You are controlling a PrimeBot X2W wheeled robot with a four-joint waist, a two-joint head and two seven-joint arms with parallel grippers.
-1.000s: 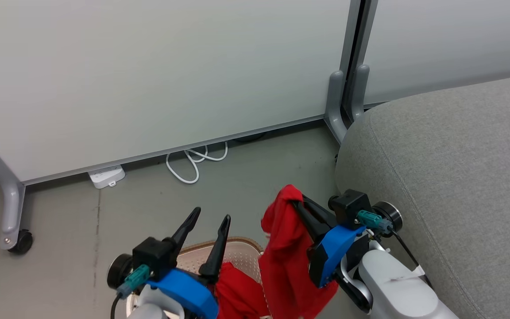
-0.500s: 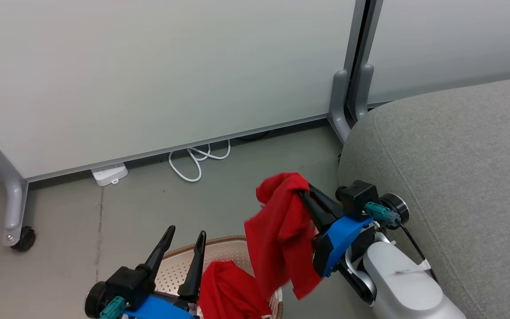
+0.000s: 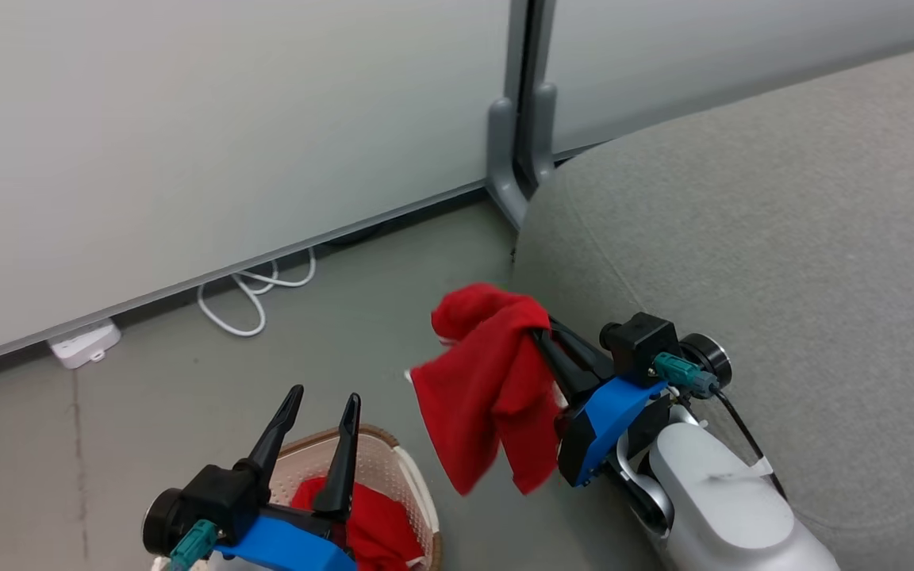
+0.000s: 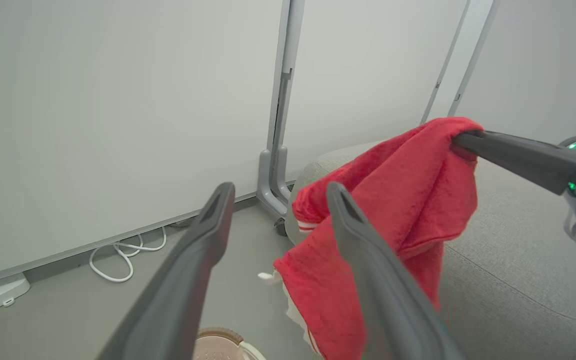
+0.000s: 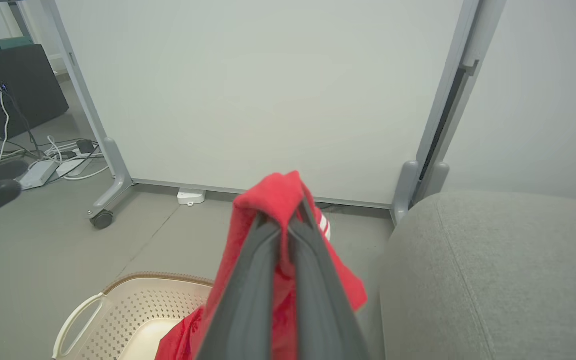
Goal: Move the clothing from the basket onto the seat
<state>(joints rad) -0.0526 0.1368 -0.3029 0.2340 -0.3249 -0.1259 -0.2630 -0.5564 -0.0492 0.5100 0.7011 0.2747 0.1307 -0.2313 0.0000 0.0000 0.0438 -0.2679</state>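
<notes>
My right gripper (image 3: 540, 329) is shut on one red piece of clothing (image 3: 489, 388), which hangs in the air beside the rounded edge of the grey seat (image 3: 782, 238). The right wrist view has the fabric (image 5: 273, 195) draped over the closed fingertips. A second red piece (image 3: 378, 527) lies in the cream basket (image 3: 384, 468) on the floor below. My left gripper (image 3: 324, 396) is open and empty above the basket's left part. In the left wrist view, the held clothing (image 4: 408, 200) hangs just past my open left gripper (image 4: 280, 190).
Pale partition panels stand behind, with grey feet (image 3: 514, 151) at the seat's corner. A white cable (image 3: 255, 293) and a power strip (image 3: 84, 342) lie on the grey floor by the panel. A caster foot (image 5: 102, 218) stands further left.
The camera has swung right. My right gripper has lifted the clothing clear of the basket and closer to the seat's edge. The left gripper is at about the same height and stays open.
</notes>
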